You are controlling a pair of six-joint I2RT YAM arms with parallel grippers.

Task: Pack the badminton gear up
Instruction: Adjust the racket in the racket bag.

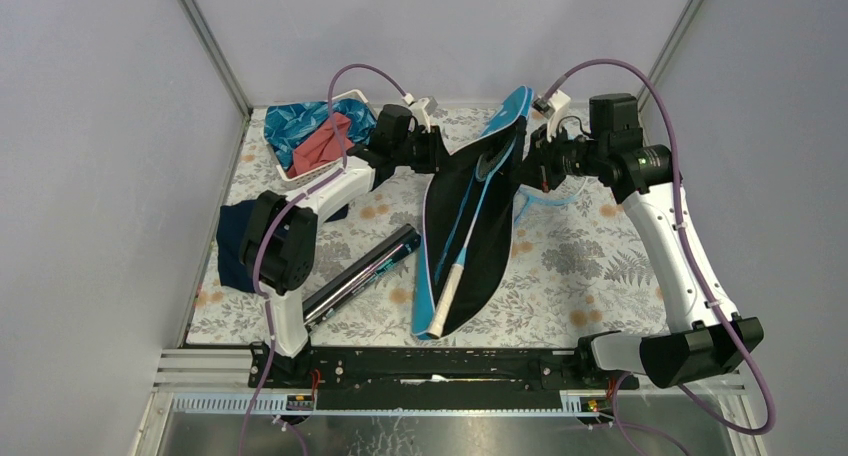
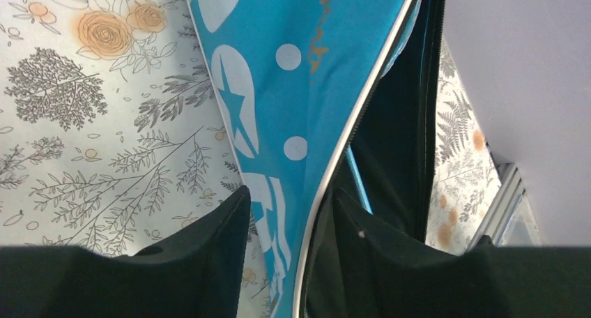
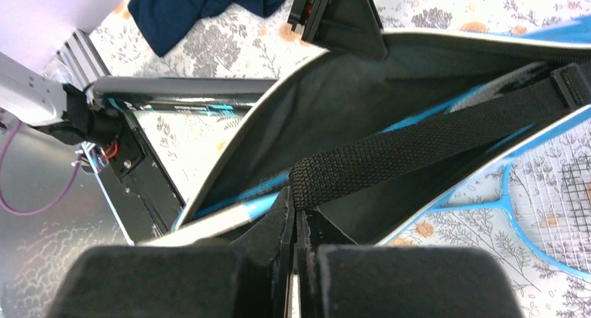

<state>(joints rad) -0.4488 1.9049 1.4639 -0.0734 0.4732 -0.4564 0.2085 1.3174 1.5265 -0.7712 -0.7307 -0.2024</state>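
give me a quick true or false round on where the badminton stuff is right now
1. A racket lies inside the open bag. True.
2. The right gripper is open and empty. False: it is shut on the bag's black strap.
3. The black tube is packed in the bag. False: it lies on the table, left of the bag.
4. A second racket lies outside the bag on the table. True.
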